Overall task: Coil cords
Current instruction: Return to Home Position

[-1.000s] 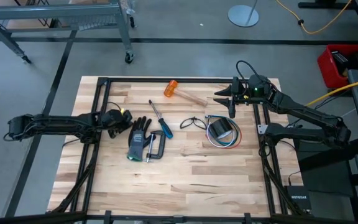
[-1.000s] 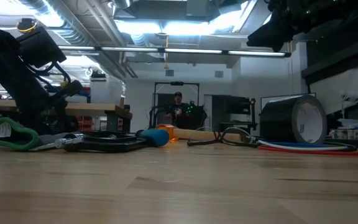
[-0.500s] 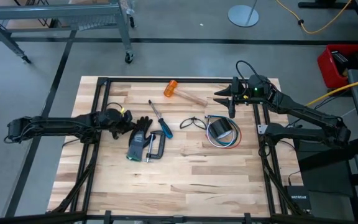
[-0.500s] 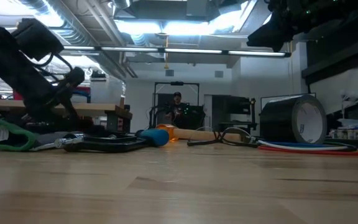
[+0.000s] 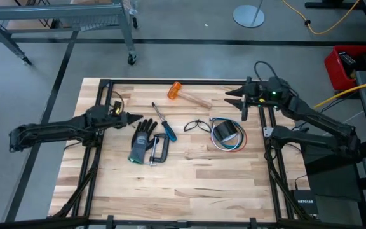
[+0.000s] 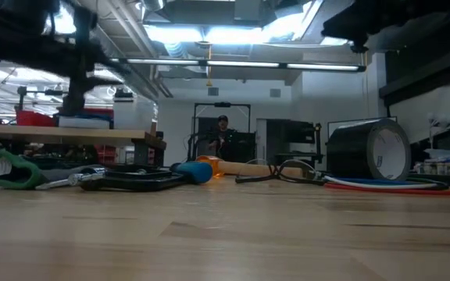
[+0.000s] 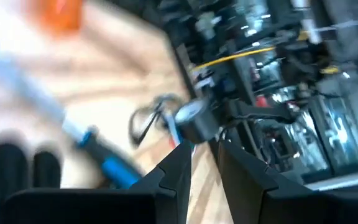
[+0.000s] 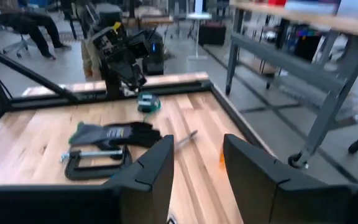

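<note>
Left gripper point(image 5: 135, 119): raised over the desk point(image 5: 189, 191) at its left side, pointing toward the glove point(image 5: 142, 141); its fingers stand a narrow gap apart with nothing between them.
Right gripper point(image 5: 236, 105): up over the far right corner, partly open and empty, well above the tape roll point(image 5: 227, 131).
Tape measure point(image 8: 146, 102): a small teal case lying on the desk, beyond the glove and close under the left arm.
Glasses: thin black frames on the desk between the blue-handled screwdriver point(image 5: 165, 124) and the tape roll.
Wire bundle point(image 5: 227, 148): red, white and blue strands ringed around the foot of the tape roll, touching it.
Other tools: an orange-headed hammer point(image 5: 186, 95) at the far edge; a clamp point(image 5: 159, 150) just beside the glove.
</note>
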Motion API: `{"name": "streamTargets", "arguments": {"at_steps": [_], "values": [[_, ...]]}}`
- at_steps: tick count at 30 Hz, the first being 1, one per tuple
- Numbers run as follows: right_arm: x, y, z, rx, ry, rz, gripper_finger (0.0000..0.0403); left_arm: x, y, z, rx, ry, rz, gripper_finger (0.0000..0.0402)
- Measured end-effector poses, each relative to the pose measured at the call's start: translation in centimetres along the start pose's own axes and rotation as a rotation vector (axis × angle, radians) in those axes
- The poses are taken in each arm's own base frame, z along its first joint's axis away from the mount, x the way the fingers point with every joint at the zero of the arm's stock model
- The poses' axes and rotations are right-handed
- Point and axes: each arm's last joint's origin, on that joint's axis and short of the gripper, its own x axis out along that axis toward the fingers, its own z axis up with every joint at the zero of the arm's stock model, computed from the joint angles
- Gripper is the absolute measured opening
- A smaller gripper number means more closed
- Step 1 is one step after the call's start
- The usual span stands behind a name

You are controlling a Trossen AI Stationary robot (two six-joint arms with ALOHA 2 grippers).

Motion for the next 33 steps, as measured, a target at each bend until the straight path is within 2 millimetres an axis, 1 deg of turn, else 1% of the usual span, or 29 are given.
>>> {"name": "streamTargets", "arguments": {"at_steps": [3,7,11,14,17,20,23,26,29,33], "values": [[-1.5,0.5,0.4,-0.008,-0.033,-0.003,0.0143,-0.8,-1.0,0.6,0.163,-0.064,-0.059,0.0074],[-3.6,1.3,0.4,0.029,-0.057,-0.004,0.0143,-2.2,-1.5,0.9,0.321,-0.118,-0.117,0.0074],[-5.4,1.9,0.4,0.039,-0.082,-0.006,0.0143,-3.7,-1.2,0.7,0.44,-0.128,-0.112,0.0074],[-6.5,2.4,0.4,0.055,-0.11,-0.006,0.0143,-4.8,-0.5,0.4,0.484,-0.13,-0.09,0.0074],[-7.3,2.6,0.4,0.058,-0.137,-0.007,0.0143,-4.8,-0.3,0.4,0.526,-0.111,-0.046,0.0074],[-7.4,2.7,-0.3,0.068,-0.149,-0.008,0.0143,-4.8,-0.1,0.2,0.569,-0.094,-0.019,0.0074],[-7.2,2.7,-1.7,0.116,-0.15,-0.037,0.0143,-4.9,0.2,0.1,0.597,-0.081,0.005,0.0074],[-6.8,2.5,-3.0,0.148,-0.183,-0.075,0.0143,-4.8,0.4,0.1,0.618,-0.065,0.022,0.0074],[-6.6,2.5,-3.6,0.133,-0.237,-0.072,0.0143,-4.8,0.5,0.0,0.665,-0.063,0.024,0.0074],[-6.2,2.4,-4.5,0.144,-0.251,-0.072,0.0143,-4.0,1.6,-0.6,0.7,-0.057,0.027,0.0074]]}}
